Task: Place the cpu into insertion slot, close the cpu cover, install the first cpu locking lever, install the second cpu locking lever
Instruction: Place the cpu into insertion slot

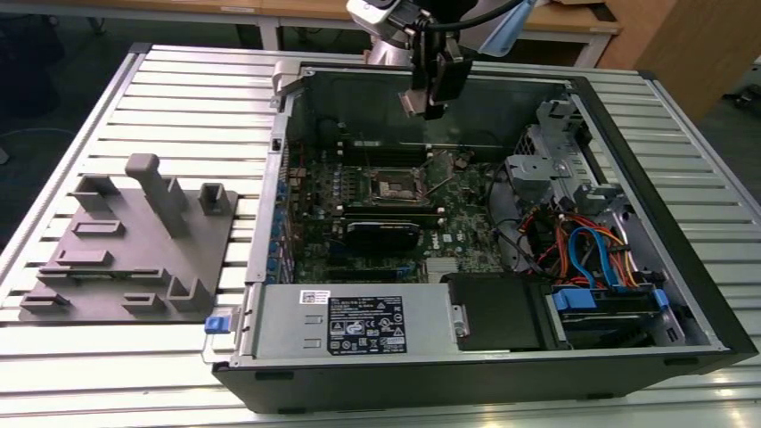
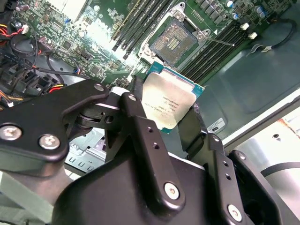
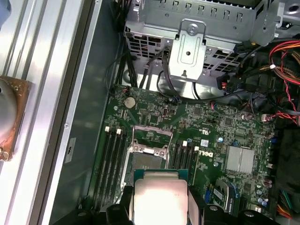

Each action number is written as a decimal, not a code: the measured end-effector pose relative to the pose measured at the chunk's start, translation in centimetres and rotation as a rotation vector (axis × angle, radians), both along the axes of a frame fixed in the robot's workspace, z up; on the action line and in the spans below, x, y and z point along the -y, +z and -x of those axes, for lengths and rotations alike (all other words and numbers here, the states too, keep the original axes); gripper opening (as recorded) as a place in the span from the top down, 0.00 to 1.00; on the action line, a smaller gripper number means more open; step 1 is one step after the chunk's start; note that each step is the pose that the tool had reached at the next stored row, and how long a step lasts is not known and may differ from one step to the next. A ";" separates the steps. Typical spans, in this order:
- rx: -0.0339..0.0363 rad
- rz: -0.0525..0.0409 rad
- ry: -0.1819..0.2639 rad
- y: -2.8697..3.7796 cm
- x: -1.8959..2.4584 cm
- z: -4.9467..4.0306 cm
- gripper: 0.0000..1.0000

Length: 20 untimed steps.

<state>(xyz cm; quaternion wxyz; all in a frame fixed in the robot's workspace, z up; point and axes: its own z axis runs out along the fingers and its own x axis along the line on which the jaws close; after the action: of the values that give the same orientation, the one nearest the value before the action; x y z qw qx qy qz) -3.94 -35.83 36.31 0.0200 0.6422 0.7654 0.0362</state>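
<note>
My gripper (image 1: 425,100) hangs above the open computer case, shut on the cpu (image 2: 169,103), a flat square chip with a silvery top and a green edge. In both wrist views the black fingers (image 2: 137,93) clamp its two sides, and the cpu (image 3: 161,197) hovers clear of the board. The insertion slot (image 2: 176,41) is a square black socket with a metal rim on the green motherboard (image 1: 458,234). It lies uncovered, dark centre showing, in the exterior view (image 1: 398,185) and in the first wrist view (image 3: 147,161). A thin metal lever (image 2: 218,41) sticks out beside it.
Long black memory slots (image 2: 140,28) flank the socket. A black card (image 1: 380,234) lies just in front of it. A metal drive cage (image 1: 553,169) and coloured cables (image 1: 594,250) fill the exterior view's right. A grey fixture block (image 1: 131,241) stands on the table outside the case.
</note>
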 end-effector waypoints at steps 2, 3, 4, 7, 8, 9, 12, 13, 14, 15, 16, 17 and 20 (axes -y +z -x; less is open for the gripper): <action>0.0000 0.0000 0.000 0.00 0.00 0.00 0.46; 0.0000 0.0000 0.000 0.00 0.00 0.00 0.46; 0.0000 0.0001 0.000 0.00 0.00 0.00 0.46; -0.0016 0.0001 -0.004 -0.10 -0.01 -0.03 0.46; -0.0027 0.0001 -0.007 -0.15 0.00 -0.06 0.46; -0.0040 -0.0001 -0.010 -0.22 0.00 -0.09 0.46; -0.0097 0.0000 -0.020 -0.41 0.00 -0.18 0.46; -0.0113 0.0000 -0.023 -0.48 0.00 -0.22 0.46; -0.0130 0.0001 -0.026 -0.54 0.00 -0.25 0.46; -0.0146 0.0002 -0.029 -0.60 0.00 -0.28 0.46; -0.0161 0.0003 -0.032 -0.65 0.00 -0.31 0.46; -0.0176 0.0005 -0.035 -0.70 0.00 -0.34 0.46; -0.0215 0.0008 -0.042 -0.82 0.00 -0.46 0.46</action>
<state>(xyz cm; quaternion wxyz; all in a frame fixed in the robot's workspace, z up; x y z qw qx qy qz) -3.49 -35.83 35.49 0.0128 0.6584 0.7520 0.0285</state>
